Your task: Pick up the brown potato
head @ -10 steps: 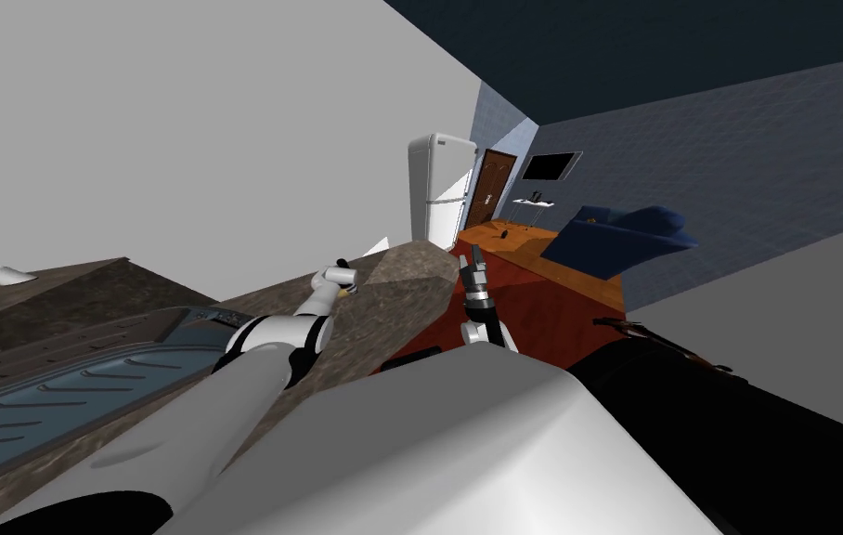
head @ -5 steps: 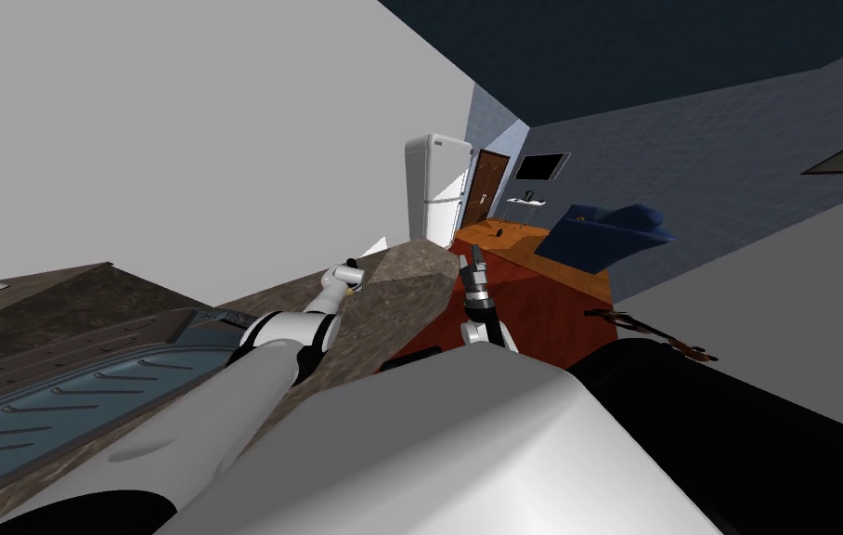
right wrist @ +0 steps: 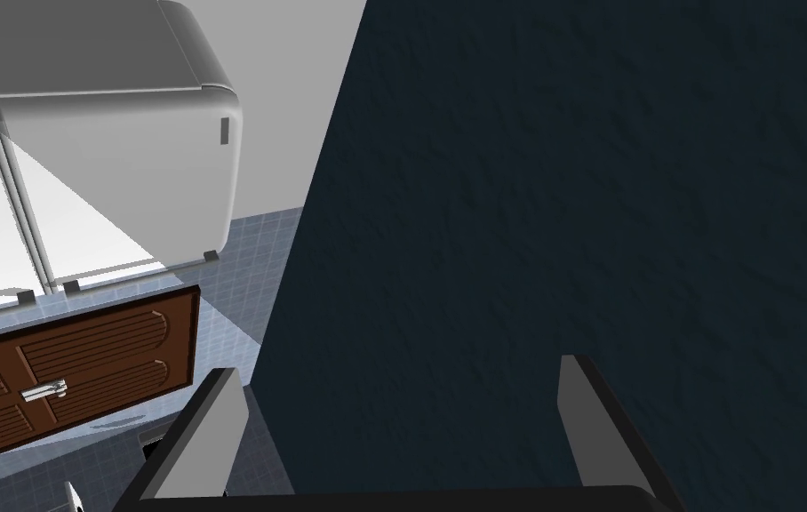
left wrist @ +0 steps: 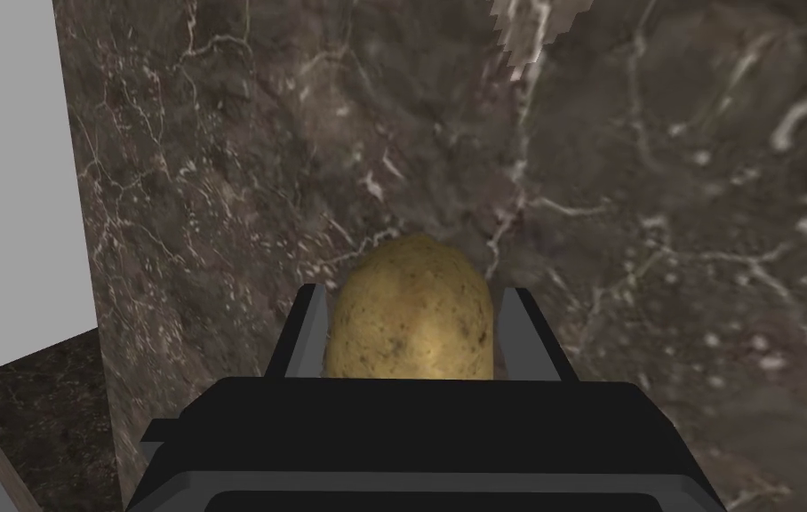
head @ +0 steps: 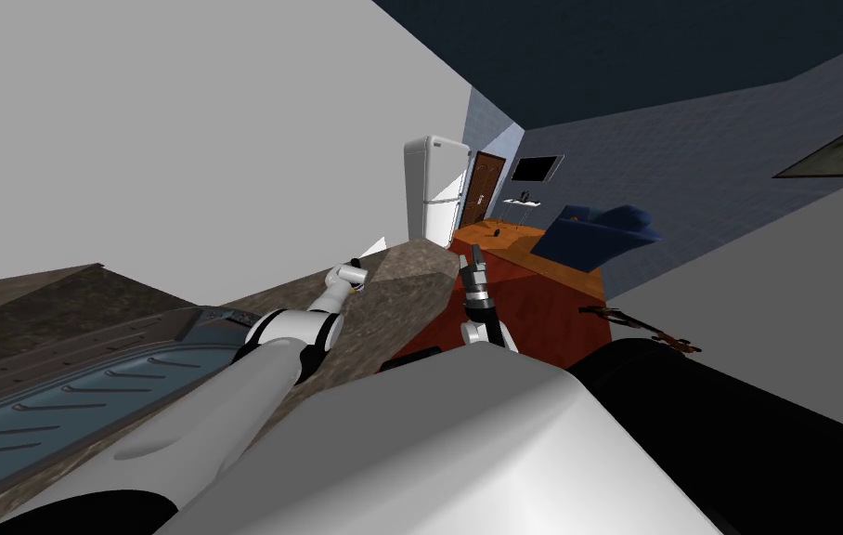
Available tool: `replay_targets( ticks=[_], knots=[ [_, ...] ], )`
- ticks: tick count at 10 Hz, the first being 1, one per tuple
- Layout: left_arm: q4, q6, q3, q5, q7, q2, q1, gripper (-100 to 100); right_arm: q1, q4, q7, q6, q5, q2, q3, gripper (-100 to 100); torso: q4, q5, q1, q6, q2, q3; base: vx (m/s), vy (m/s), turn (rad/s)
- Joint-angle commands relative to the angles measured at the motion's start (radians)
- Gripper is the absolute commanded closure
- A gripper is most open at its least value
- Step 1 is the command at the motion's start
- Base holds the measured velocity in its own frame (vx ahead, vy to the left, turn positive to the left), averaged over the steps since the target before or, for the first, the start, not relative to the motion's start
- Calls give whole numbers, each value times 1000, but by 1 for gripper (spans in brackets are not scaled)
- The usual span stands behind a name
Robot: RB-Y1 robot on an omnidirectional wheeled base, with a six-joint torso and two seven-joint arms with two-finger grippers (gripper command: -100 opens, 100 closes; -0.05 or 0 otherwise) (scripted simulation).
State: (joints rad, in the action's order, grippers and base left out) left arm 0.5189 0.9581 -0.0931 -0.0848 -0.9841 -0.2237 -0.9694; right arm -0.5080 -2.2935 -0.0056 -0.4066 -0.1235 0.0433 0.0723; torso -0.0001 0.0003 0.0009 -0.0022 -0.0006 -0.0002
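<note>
The robot's left hand (left wrist: pixel 411 300) is closed on a yellow-brown potato (left wrist: pixel 411 324). Its two thin fingers (left wrist: pixel 299 338) press the potato's sides. The potato sits deep between them, with its near end against the hand's dark body and its rounded far end poking past the fingertips. Beyond it lies the dark, white-veined stone top of the table (left wrist: pixel 659 222). It cannot be told whether the potato touches the stone or hangs just above it. A white wall (left wrist: pixel 2 178) borders the table to one side of the hand. The right hand (right wrist: pixel 402 387) is raised beside the table, away from the work, with its fingers wide apart and holding nothing.

The grasp looks made, so the step in hand is probably the lift. The potato is round and the fingers are narrow blades, so it could roll or squirt out. A good lift would go straight up from the stone, slowly, with a steady squeeze and no twist of the wrist, staying clear of the wall.
</note>
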Motion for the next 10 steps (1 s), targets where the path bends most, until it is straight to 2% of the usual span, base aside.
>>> replay_targets(
  ticks=[1,3,4,5,6,7,8,9,10],
  knots=[
    [0,0,0,0,0,0,0,100,0,0,0,0,0,0,0,0,0,0,0,0,0,0,0,0,0],
    [0,0,0,0,0,0,0,100,0,0,0,0,0,0,0,0,0,0,0,0,0,0,0,0,0],
    [0,0,0,0,0,0,0,0,0,0,0,0,0,0,0,0,0,0,0,0,0,0,0,0,0],
    [4,-5,13,22,35,-16,7,100,0,0,0,0,0,0,0,0,0,0,-1,0,0,0,29,-66,123],
    [25,-5,29,50,65,-38,23,100,0,0,0,0,0,0,0,0,0,-1,-3,-1,-2,-1,89,-177,190],
    [25,-5,29,50,86,-38,23,100,0,0,0,0,0,0,0,0,-1,-2,-9,-1,-5,-3,52,-155,87],
    [25,-5,29,50,86,-38,23,100,0,0,0,0,0,0,0,0,-1,-2,-10,1,-4,-3,-1,-65,-24],
    [45,-4,45,78,130,-59,40,100,0,0,0,0,0,0,0,0,-1,-1,-6,2,-2,-1,5,-77,45],
    [45,-4,45,78,137,-59,40,100,0,0,0,0,0,0,0,0,0,-1,-6,0,-2,-1,14,-83,86]
  ],
)
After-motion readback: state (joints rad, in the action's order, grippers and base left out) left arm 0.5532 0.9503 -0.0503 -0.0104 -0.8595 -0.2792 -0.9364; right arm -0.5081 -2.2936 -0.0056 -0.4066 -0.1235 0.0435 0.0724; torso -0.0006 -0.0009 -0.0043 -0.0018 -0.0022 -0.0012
